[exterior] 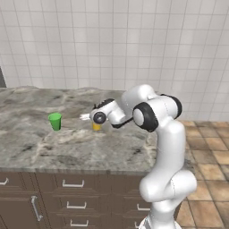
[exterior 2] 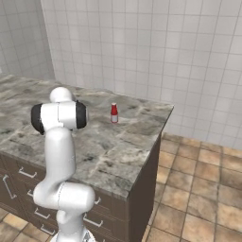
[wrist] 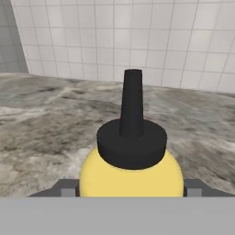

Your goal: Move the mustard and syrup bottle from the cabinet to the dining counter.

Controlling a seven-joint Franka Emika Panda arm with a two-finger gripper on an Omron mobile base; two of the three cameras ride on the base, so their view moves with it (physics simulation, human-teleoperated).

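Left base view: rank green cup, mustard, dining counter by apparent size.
1. dining counter, by far the largest.
2. green cup.
3. mustard, smallest as seen, but the gripper covers most of it, so its rank against the cup is unsure.

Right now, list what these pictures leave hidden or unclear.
- Gripper jaws: in the left base view the hand covers them; in the hand view the fingertips show on both sides of the mustard, but whether they grip it is unclear.
- Mustard's lower body: cut off at the hand view's bottom; its top is behind the hand in the left base view.
- Small red bottle: too small to read any label in the right base view.
- Dining counter: cut by the left edge.
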